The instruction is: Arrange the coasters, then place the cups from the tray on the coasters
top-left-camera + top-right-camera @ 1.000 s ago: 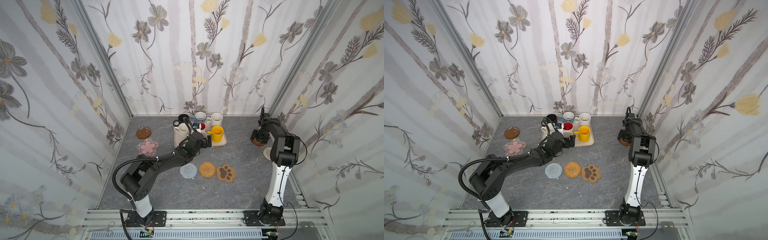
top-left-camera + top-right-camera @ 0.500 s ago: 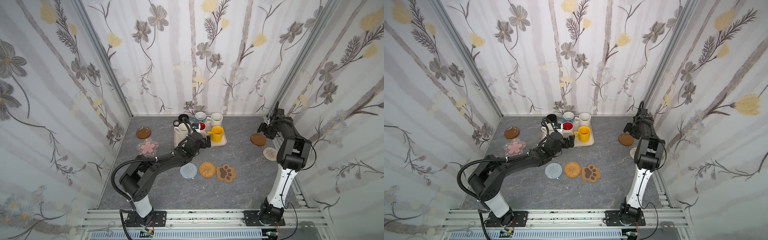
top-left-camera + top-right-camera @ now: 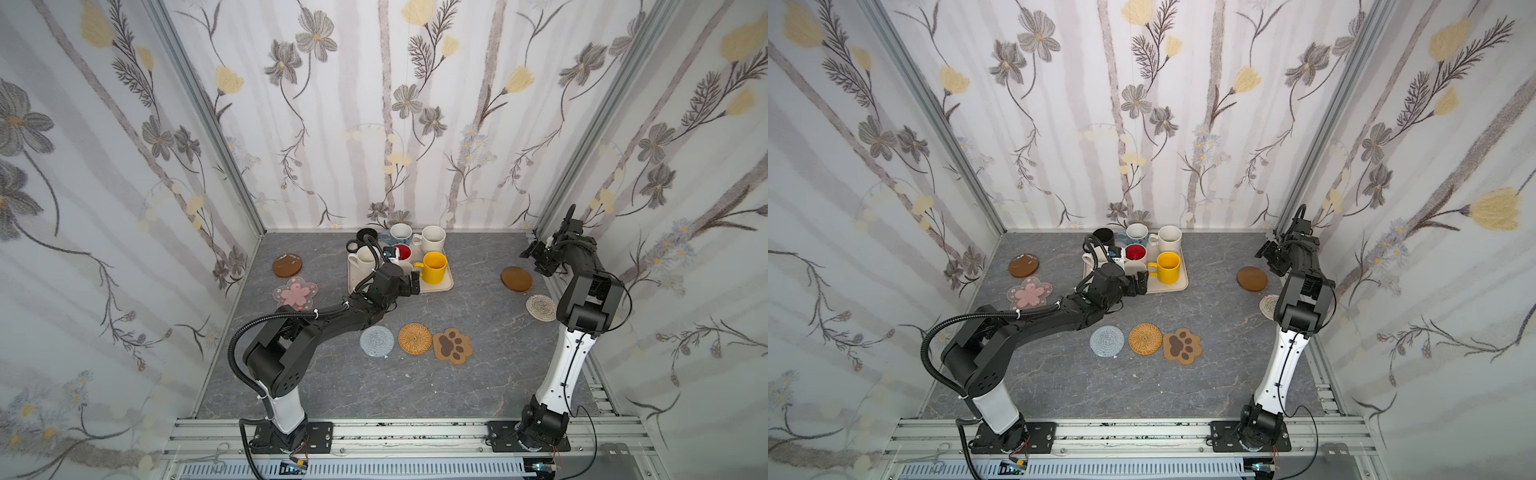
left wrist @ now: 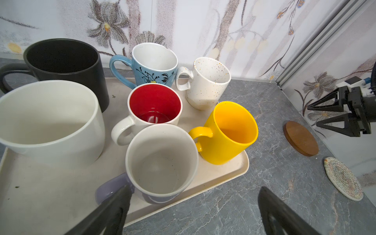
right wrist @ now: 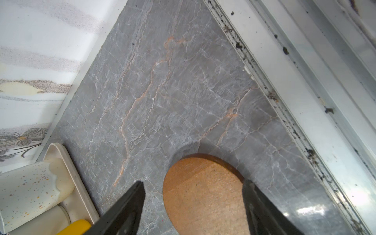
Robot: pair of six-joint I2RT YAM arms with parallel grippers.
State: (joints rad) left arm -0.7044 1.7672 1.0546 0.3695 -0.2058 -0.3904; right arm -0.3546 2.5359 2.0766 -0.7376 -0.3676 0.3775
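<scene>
Now, the left gripper (image 4: 194, 193) hung with its jaws at full spread over the near edge of the tray (image 4: 50, 193), empty. The lavender mug (image 4: 160, 162) stood just below it, with its handle under one finger. All seven cups were on the tray. The seven coasters lay bare on the table (image 3: 374, 386).

Step in hand, as judged: first cup pick, lavender mug.
- The mug sat off-centre between the fingers, so the wrist should be shifted until the fingers straddle the body evenly.
- The handle should stay outside the closing line.
- The yellow mug (image 4: 227, 132) and the red-lined mug (image 4: 154, 105) stood close behind, so the descent should be vertical and the grip should not push forward.
- The mug should be lifted clear of the low rim before it is carried.
- The grey-blue crochet round (image 3: 376, 340) looked the nearest free mat.

The right gripper (image 5: 193, 184) was parted and held nothing. It stood raised beside the right wall, with the wooden disc (image 3: 516, 279) flat on the table below and the white woven round (image 3: 540, 307) just beside it.

Against the earlier frames:
- A second before, the right gripper had been down over that disc.
- Half a second before, it had lifted off and left the disc exposed.
- By now it had drawn further back, with its jaws wider.
- The disc, the cups and the left arm looked unmoved.
</scene>
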